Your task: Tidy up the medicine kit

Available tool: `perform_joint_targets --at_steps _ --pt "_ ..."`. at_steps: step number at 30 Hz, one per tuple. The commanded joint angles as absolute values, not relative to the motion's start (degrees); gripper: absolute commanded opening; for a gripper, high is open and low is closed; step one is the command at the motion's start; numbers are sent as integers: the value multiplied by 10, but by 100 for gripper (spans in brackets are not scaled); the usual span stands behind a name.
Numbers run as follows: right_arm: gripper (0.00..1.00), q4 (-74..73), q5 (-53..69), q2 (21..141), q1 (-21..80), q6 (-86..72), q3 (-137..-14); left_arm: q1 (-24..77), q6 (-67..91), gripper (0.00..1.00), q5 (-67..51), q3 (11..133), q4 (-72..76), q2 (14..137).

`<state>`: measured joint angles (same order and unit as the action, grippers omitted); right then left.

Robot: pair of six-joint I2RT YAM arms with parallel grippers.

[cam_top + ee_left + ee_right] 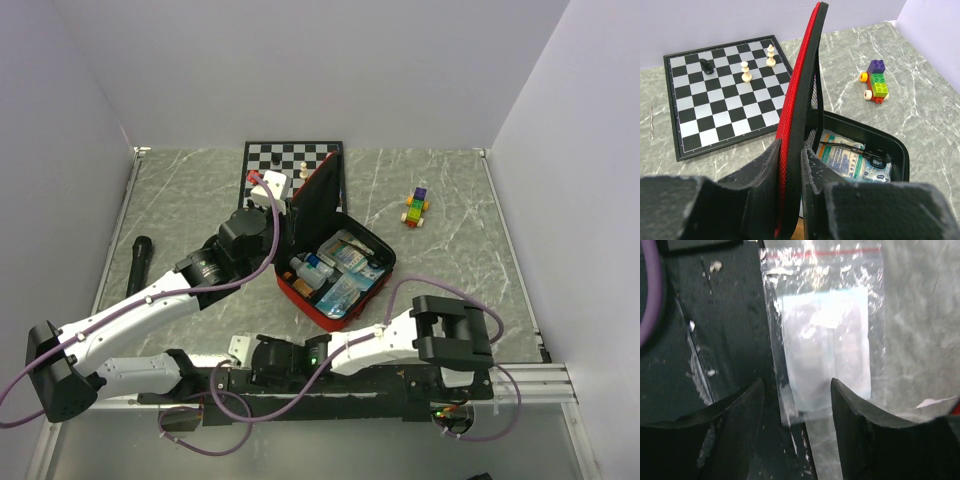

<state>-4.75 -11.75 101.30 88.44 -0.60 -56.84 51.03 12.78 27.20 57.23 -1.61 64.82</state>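
The medicine kit (318,308) sits open in the middle of the desk (450,250). It is red outside and black inside. Its lid (795,95) stands straight up on the side at 10 o'clock. The left pincer (791,150) pinches the lid's edge, one finger on the red side and one on the black side. The bottom half of the kit holds little packets and small bottles (340,265), and black scissors (875,159) lie on top of a packet.

The right pincer (796,382) is down low near the edge of the desk, at 7 o'clock from the kit. Its fingers are spread wide and it holds nothing. A clear bag (825,315) with a white pad inside lies flat under it. The bottom end of the bag is between the two fingers. The bag has a thin red line across its top. One side of it rests on something black, and the other side rests on the grey desk.

A chessboard (280,160) lies at 12 o'clock from the kit, just behind the lid. Two white chess pieces (746,71) and one black piece (706,65) stand on it. A small toy car (417,208) made of bright blocks sits at 2 o'clock. A black stick (138,262) lies far off at 9 o'clock.
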Motion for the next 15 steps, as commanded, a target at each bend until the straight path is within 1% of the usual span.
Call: perform_joint_targets --at_steps 1,4,11,15 --pt "57 -80 -188 1042 896 1 -599 508 140 25 266 574 -47 649" --pt "51 -110 -224 1057 897 -28 -604 508 142 25 263 570 -44 649" --pt "24 -142 -269 1052 898 -83 -585 508 142 25 263 568 -41 649" --pt "13 -148 -288 1015 903 -92 -569 508 140 25 265 570 -39 649"
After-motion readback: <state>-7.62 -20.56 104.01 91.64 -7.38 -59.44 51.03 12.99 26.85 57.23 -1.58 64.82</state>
